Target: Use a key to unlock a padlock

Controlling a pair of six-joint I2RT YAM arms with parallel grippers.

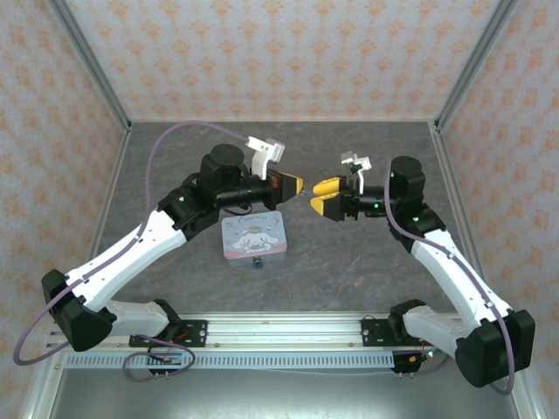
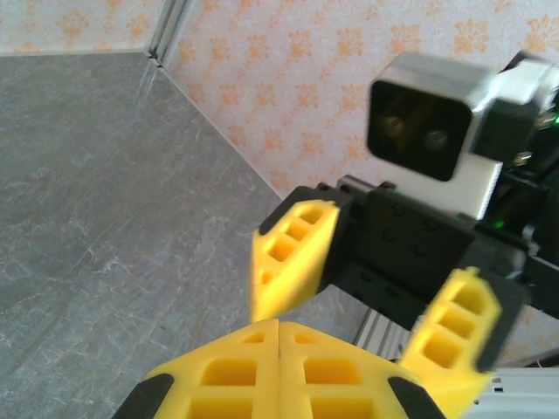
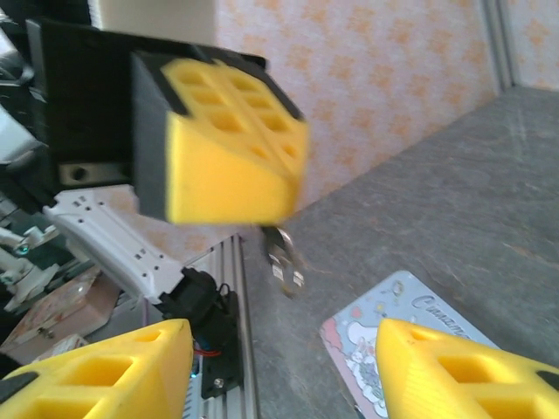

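A small silvery metal key [image 3: 284,260] hangs long axis downward, slightly tilted, gripped in the clenched yellow left claw [image 1: 297,185]. The tiny dark teal padlock [image 1: 258,261] hangs from the clasp on the near side of the closed pastel square tin [image 1: 255,236], its heading too small to tell. The yellow right claw [image 1: 316,198] gapes empty

Key [image 3: 284,262] shiny metal; tin [image 1: 255,236] glossy; tbl [image 1: 349,279] matt.
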